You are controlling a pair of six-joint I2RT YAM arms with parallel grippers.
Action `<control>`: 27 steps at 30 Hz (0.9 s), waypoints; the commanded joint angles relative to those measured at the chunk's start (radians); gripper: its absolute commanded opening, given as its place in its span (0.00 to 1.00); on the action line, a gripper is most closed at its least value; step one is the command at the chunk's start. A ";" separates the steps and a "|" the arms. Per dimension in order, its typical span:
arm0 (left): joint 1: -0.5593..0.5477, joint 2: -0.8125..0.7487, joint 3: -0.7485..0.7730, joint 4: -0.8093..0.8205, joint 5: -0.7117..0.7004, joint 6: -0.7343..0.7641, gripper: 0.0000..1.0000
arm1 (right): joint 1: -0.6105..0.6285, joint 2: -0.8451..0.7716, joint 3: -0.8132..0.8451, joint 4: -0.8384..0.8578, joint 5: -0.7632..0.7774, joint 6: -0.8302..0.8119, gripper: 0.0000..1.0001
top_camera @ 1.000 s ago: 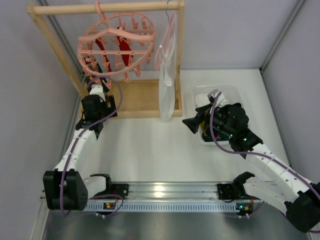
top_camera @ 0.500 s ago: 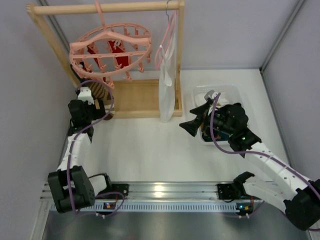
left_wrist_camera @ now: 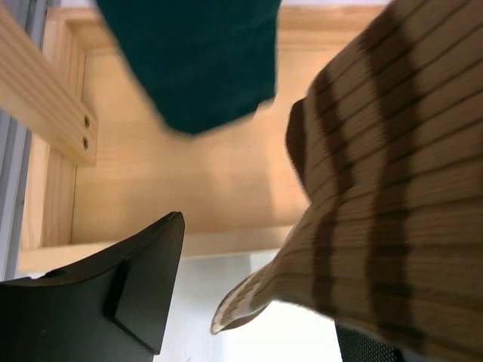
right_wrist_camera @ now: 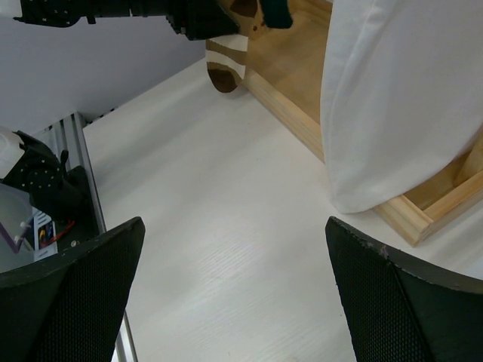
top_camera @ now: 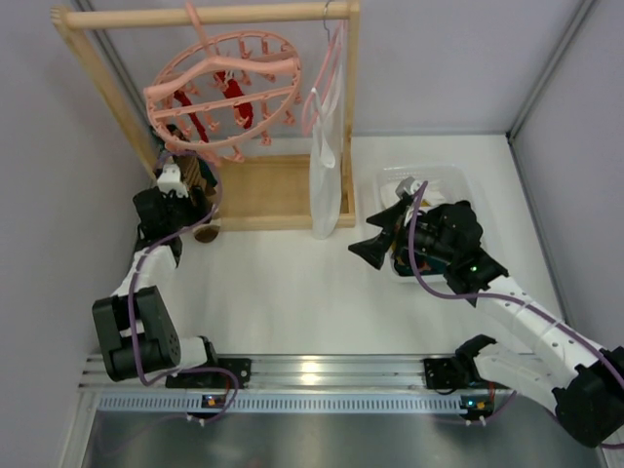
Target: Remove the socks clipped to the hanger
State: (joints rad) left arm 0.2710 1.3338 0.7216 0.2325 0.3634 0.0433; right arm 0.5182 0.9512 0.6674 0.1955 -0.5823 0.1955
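The round pink hanger [top_camera: 222, 83] hangs tilted from the wooden rail, with red socks [top_camera: 239, 102] clipped inside it. A tan sock with brown stripes [top_camera: 198, 177] hangs below its left edge, its toe near the table [right_wrist_camera: 226, 56]. My left gripper [top_camera: 187, 187] is at this sock. In the left wrist view the striped sock [left_wrist_camera: 377, 188] hangs between the jaws [left_wrist_camera: 268, 290] and covers the right finger; the left finger [left_wrist_camera: 128, 294] stands apart from it. A dark teal sock [left_wrist_camera: 196, 60] hangs behind. My right gripper [top_camera: 375, 234] is open and empty over the table [right_wrist_camera: 235, 226].
The wooden frame's base tray [top_camera: 268, 190] lies under the hanger. A long white cloth [top_camera: 325, 166] hangs on a slim hanger at the frame's right post. A clear bin [top_camera: 444, 180] stands behind my right wrist. An aluminium rail [top_camera: 322, 370] runs along the near edge.
My left gripper moved left and back from under the hanger, then returned to the striped sock. The hanger swung and tilted. My right gripper shifted slightly left and stayed open.
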 commanded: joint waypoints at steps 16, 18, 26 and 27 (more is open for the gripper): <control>-0.185 -0.125 -0.161 0.295 -0.301 -0.164 0.00 | 0.006 0.017 0.038 0.064 -0.051 0.055 0.99; -0.232 -0.157 -0.186 0.329 -0.352 -0.183 0.00 | 0.009 0.021 0.041 0.058 -0.050 0.056 1.00; -0.453 -0.177 -0.200 0.335 -0.718 -0.189 0.00 | 0.017 -0.003 0.058 0.024 -0.045 0.065 0.99; -0.481 -0.176 -0.197 0.341 -0.763 -0.174 0.00 | 0.019 -0.008 0.061 0.024 -0.042 0.071 0.99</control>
State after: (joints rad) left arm -0.1249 1.1751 0.5362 0.4915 -0.1837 -0.1406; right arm 0.5251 0.9707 0.6697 0.1921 -0.6079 0.2565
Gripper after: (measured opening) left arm 0.031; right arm 0.993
